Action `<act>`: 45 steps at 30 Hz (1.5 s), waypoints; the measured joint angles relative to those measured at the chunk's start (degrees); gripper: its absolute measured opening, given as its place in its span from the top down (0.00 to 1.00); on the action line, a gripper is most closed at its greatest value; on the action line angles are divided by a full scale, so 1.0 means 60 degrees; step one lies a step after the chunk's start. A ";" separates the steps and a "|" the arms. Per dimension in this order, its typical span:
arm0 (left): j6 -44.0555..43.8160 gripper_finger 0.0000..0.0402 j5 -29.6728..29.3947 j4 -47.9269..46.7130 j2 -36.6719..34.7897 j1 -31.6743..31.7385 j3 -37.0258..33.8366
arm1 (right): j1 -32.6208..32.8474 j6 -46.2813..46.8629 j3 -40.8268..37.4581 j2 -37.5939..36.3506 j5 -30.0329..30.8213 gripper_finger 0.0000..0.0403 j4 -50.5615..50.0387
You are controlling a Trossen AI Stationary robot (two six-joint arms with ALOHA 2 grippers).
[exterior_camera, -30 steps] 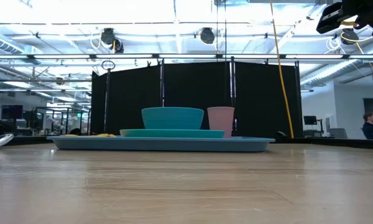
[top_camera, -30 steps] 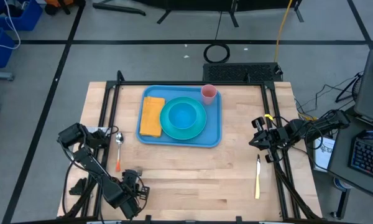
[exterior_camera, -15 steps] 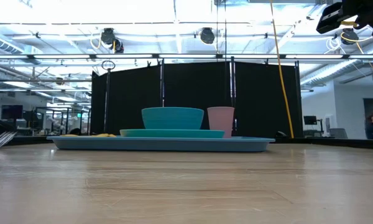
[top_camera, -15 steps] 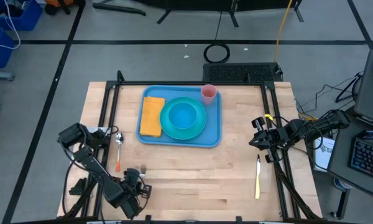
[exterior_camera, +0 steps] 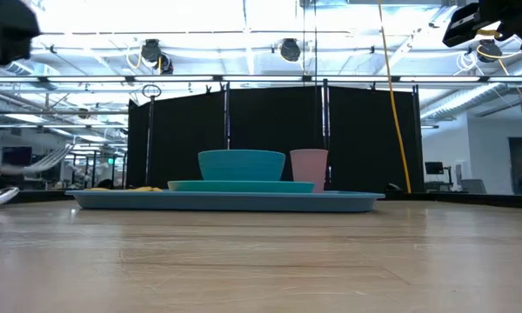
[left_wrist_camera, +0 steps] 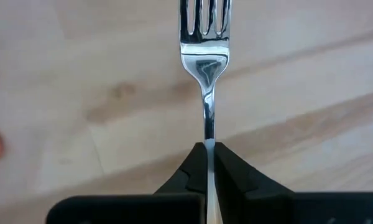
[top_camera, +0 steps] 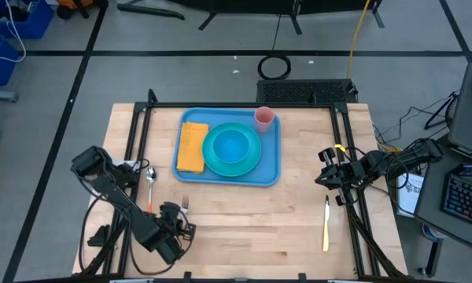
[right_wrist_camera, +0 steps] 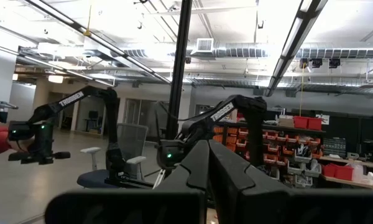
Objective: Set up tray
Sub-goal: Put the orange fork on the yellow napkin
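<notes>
One Fork Gripped, One Tray on the Desk

One shiny metal fork (left_wrist_camera: 204, 68) sits clamped by its thin handle in the left pincer (top_camera: 175, 222), near the desk's (top_camera: 244, 228) front-left, over pale, grained wooden planks. Just beyond lies one spoon (top_camera: 150, 182) with an orange handle. One smooth light-blue plastic tray (top_camera: 271, 161), rounded at the corners, rests at the desk's rear centre, carrying one flat orange napkin (top_camera: 192, 146), one round teal bowl (top_camera: 231, 148) and one pink cup (top_camera: 264, 119). One yellow-handled utensil (top_camera: 326, 228) lies at the right. Above that edge, the right pincer (top_camera: 328, 168) is closed, empty. Grey floor surrounds everything.
</notes>
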 joint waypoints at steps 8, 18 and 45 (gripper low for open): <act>0.0952 0.98 -0.0205 -0.1162 -0.1163 0.0914 0.0004 | -0.0002 0.0000 0.0002 -0.0002 0.0000 0.99 0.0002; 0.2642 0.98 -0.0995 -0.2176 -0.2761 0.2505 0.0015 | -0.0002 0.0000 0.0000 -0.0001 -0.0003 0.99 -0.0002; 1.0516 0.98 -0.0244 -0.1177 -0.4296 0.9422 0.0015 | 0.0000 0.0000 0.0003 0.0000 -0.0001 0.99 -0.0002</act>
